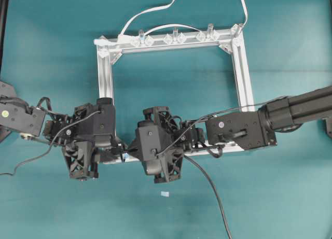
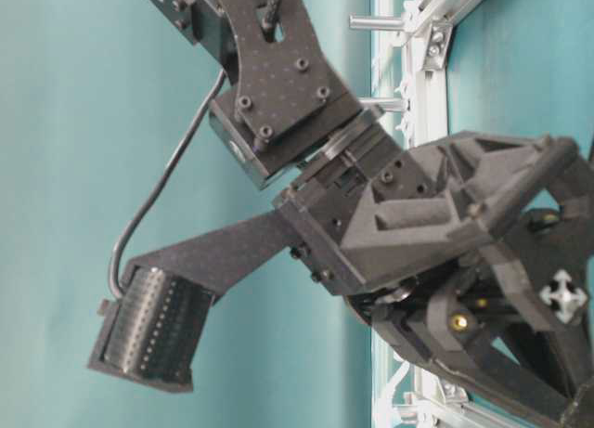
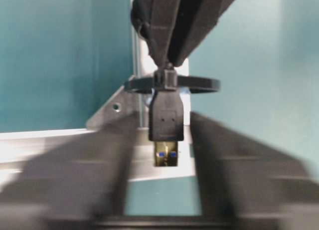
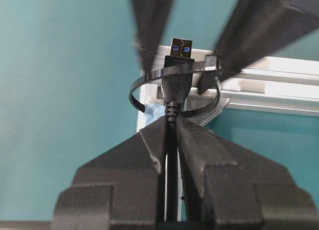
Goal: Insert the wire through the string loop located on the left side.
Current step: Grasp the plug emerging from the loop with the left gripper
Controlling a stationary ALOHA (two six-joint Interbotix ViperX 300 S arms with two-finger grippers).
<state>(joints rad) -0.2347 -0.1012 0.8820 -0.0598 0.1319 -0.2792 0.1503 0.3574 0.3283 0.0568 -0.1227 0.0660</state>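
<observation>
With my right claw (image 4: 172, 135) clamped on the thin black USB-tipped wire (image 4: 175, 80), already poking through the dark string loop (image 4: 149, 80), I hold my half-open, empty left claw (image 3: 162, 140) still, its fingers either side of the plug.

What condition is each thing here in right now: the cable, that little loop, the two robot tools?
wire: plug end pushed through the loop, metal tip sticking out beyond it.
string loop: encircling the plug, loose above the frame corner.
right tool: shut on the wire just behind the plug.
left tool: fingers either side of the plug tip, blurred; grip unclear.
aluminium frame: lying flat on the table.
</observation>
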